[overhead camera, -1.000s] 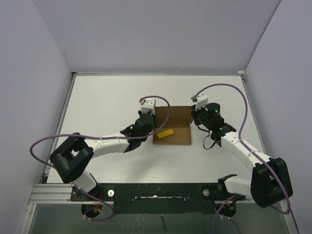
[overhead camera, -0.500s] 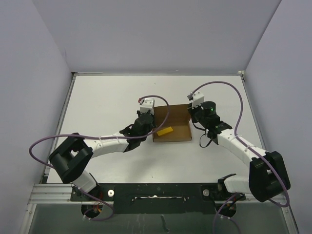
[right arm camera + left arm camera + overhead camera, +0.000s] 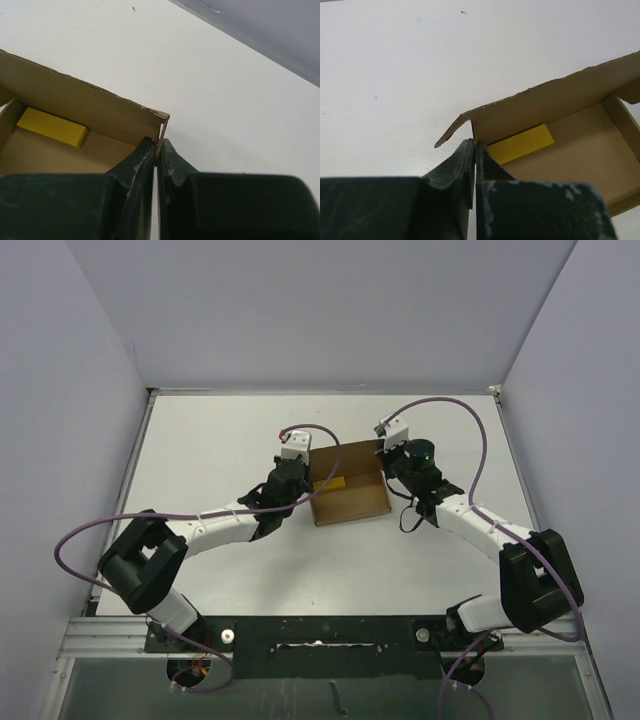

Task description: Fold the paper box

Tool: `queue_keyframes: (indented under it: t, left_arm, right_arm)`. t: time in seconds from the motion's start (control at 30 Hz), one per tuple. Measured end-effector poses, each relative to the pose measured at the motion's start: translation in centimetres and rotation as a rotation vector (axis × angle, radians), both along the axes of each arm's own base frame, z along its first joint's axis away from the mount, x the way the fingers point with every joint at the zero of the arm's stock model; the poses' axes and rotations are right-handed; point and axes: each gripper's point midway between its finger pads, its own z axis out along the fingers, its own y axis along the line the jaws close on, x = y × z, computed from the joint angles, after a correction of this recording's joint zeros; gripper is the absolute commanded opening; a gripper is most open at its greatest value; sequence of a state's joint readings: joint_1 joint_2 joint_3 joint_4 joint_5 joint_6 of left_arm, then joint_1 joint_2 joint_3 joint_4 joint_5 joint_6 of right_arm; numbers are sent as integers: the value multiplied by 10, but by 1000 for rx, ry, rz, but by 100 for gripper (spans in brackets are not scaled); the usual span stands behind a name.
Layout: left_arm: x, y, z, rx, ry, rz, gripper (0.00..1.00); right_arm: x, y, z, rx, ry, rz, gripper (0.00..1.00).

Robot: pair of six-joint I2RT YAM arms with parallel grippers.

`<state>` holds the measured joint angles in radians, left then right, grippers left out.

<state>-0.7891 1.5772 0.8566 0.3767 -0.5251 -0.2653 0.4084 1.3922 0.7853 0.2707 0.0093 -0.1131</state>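
Observation:
The paper box (image 3: pixel 352 502) is an open brown cardboard tray in the middle of the table, and its far wall (image 3: pixel 545 102) stands upright. A yellow block (image 3: pixel 521 144) lies inside against that far wall and also shows in the right wrist view as the yellow block (image 3: pixel 52 127). My left gripper (image 3: pixel 475 143) is shut on the box's left side wall, near the far left corner, where a small flap (image 3: pixel 451 132) sticks outward. On the opposite side, my right gripper (image 3: pixel 159 142) is shut on the right side wall at the far right corner (image 3: pixel 162 120). From above, both grippers (image 3: pixel 308 483) (image 3: pixel 386 468) flank the box.
The white table (image 3: pixel 220 440) extends around the box, with grey walls on three sides. Purple cables (image 3: pixel 440 405) loop above both wrists. The arm bases and a black rail (image 3: pixel 320 635) run along the near edge.
Both grippers have carried the box a little toward the far side. The yellow block now lies against the far wall instead of mid-floor. The right arm swung inward to the left.

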Motion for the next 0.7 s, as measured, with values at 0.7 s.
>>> queue_keyframes:
  t: [0.7]
  left_arm:
    - [3,-1,-1,-21,0,0,0]
  right_arm:
    - [-1,3,-16,63,59,-42,4]
